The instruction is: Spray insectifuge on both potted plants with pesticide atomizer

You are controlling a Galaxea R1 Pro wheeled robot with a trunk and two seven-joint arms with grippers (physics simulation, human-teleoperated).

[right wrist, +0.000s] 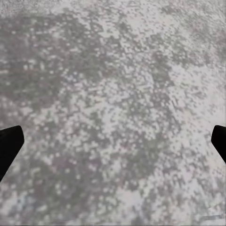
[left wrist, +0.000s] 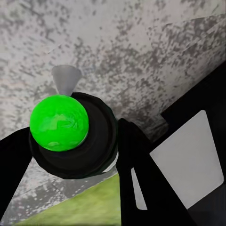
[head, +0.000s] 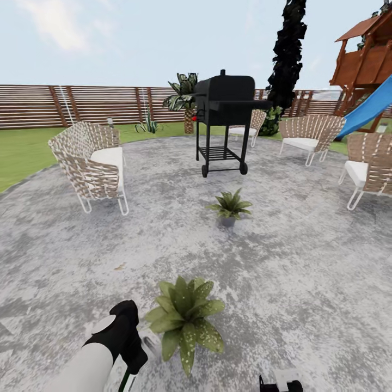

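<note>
1. Gripping the pesticide atomizer point(left wrist: 59, 123) in left end effector point(head: 128, 340), clamped tight.
2. Near potted plant point(head: 184, 314) just beside nozzle; far one point(head: 231, 206) ahead, toward grill point(head: 224, 121).
3. Right end effector point(right wrist: 113, 141) spread apart, idle.

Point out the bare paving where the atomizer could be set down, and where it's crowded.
Free: the wide paving right of the near potted plant, and the stretch between it and the far potted plant. Also bare: left, below the wicker seat. Crowded: beside the near plant's leaves, where the left gripper sits.
</note>
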